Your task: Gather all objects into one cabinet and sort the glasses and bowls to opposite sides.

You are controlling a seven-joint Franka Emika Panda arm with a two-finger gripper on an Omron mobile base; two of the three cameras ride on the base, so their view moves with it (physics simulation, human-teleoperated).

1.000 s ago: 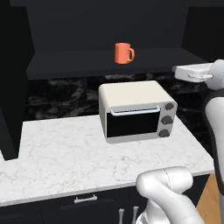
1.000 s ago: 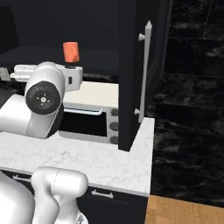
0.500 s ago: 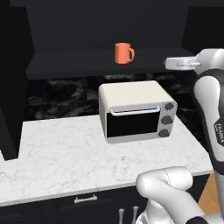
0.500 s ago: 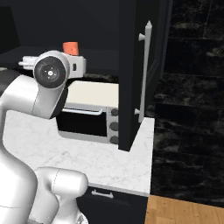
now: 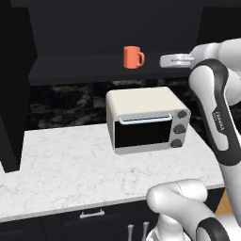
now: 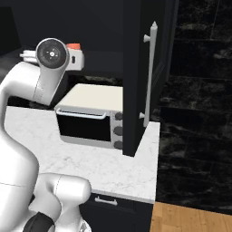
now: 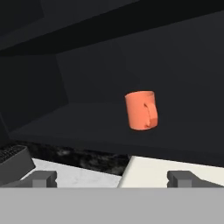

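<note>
Cream toaster oven [image 6: 93,115] beside open cabinet door [image 6: 144,77]

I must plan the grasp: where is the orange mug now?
The orange mug stands upright on the dark cabinet shelf, above the cream toaster oven, handle toward the arm's side.

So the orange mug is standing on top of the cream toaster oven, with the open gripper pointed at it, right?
Not quite. The orange mug stands on the dark cabinet shelf above the cream toaster oven, not on the oven's top; the left base view shows this clearly. The rest holds: in the hand view the gripper is open and faces the mug.
</note>
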